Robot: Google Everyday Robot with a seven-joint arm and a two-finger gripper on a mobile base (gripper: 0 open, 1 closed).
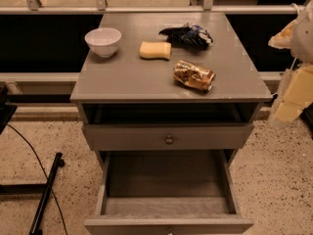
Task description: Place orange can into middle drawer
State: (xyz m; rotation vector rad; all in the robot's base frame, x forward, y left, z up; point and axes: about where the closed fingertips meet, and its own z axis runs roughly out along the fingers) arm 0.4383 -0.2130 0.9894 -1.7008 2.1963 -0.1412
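Observation:
The orange can (194, 75) lies on its side on the grey cabinet top (127, 77), near the front right. The middle drawer (166, 177) is pulled out wide open below it, its flat grey floor bare, with its front panel at the bottom edge of the view. My gripper (292, 99) hangs at the far right edge of the view, beside the cabinet's right corner, apart from the can and holding nothing that I can see.
A white bowl (103, 41), a pale yellow sponge (155, 50) and a dark snack bag (188, 35) sit on the cabinet top. A drawer front with a brass knob (168, 139) sits slightly out above the open drawer. A black stand leg (46, 192) lies on the floor at left.

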